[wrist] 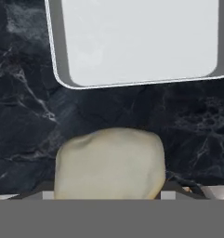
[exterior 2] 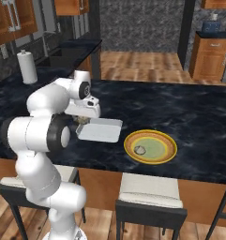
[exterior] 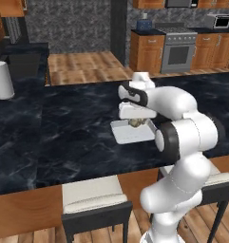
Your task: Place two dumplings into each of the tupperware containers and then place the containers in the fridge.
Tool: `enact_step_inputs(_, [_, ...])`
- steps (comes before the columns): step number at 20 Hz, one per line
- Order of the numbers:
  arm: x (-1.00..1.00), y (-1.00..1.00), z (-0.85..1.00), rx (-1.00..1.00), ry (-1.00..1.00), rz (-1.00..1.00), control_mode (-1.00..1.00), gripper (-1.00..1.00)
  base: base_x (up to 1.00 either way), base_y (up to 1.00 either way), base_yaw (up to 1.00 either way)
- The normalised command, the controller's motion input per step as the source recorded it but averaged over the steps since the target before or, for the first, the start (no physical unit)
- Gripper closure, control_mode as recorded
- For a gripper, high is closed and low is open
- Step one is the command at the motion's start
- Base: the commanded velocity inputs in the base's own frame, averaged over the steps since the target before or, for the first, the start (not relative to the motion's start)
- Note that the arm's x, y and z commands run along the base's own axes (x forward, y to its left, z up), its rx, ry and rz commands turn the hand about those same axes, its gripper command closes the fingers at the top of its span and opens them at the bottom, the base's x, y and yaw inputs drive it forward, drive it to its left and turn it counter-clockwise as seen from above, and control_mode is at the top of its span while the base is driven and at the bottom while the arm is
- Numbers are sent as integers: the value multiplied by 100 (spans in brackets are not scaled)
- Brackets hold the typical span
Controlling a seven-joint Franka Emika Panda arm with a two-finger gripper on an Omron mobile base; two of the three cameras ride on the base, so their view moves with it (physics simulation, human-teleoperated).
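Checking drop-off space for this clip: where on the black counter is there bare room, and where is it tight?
Bare counter runs wide between the paper towel roll and the white tray, and again beyond the green plate toward the far edge. It is crowded at the tray's far side, where the claw holds a dumpling, and between tray and plate.

The worktop point(exterior 2: 189, 117) is showing black marble with pale veins. The tray point(wrist: 141, 42) is looking white, the dumpling point(wrist: 109, 162) beige, the plate point(exterior 2: 157, 149) green, rimmed yellow.
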Motion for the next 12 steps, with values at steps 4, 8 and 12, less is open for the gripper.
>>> enact_step_inputs(4, [49,3,-65,0,2,0,-100,100,0,0,0])
enact_step_inputs(8, [29,13,-61,0,4,0,-100,100,0,0,0])
enact_step_inputs(12, [12,3,-15,0,8,0,-100,100,0,0,0])
